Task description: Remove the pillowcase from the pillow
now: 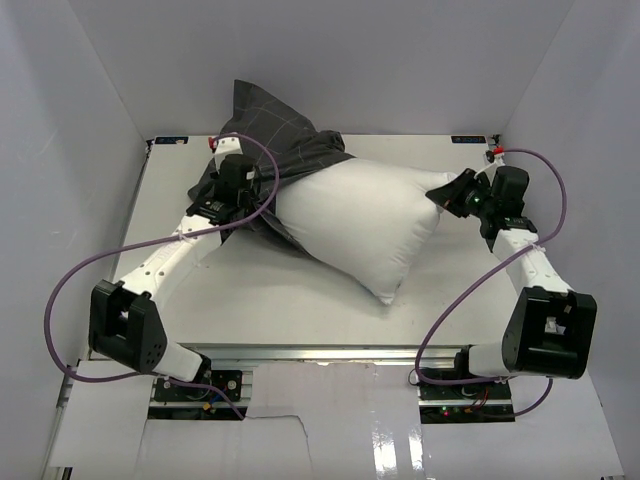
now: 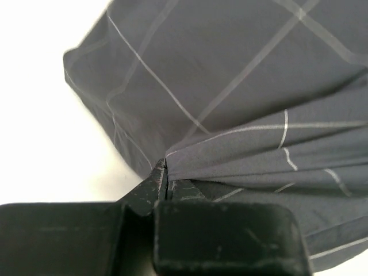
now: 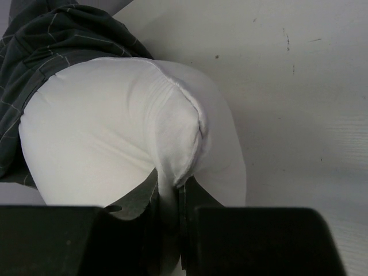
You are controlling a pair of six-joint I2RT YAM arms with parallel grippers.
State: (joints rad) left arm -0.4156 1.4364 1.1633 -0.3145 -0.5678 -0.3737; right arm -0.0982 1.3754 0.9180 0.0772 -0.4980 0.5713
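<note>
The white pillow lies across the middle of the table, most of it bare. The dark grey grid-lined pillowcase covers only its far left end and bunches up against the back wall. My left gripper is shut on a fold of the pillowcase; its fingertips pinch the cloth. My right gripper is shut on the right corner of the pillow, with the white fabric squeezed between its fingers. The pillowcase also shows at the upper left of the right wrist view.
The white table is boxed in by white walls at the back and both sides. Purple cables loop from each arm. Both arm bases stand at the near edge.
</note>
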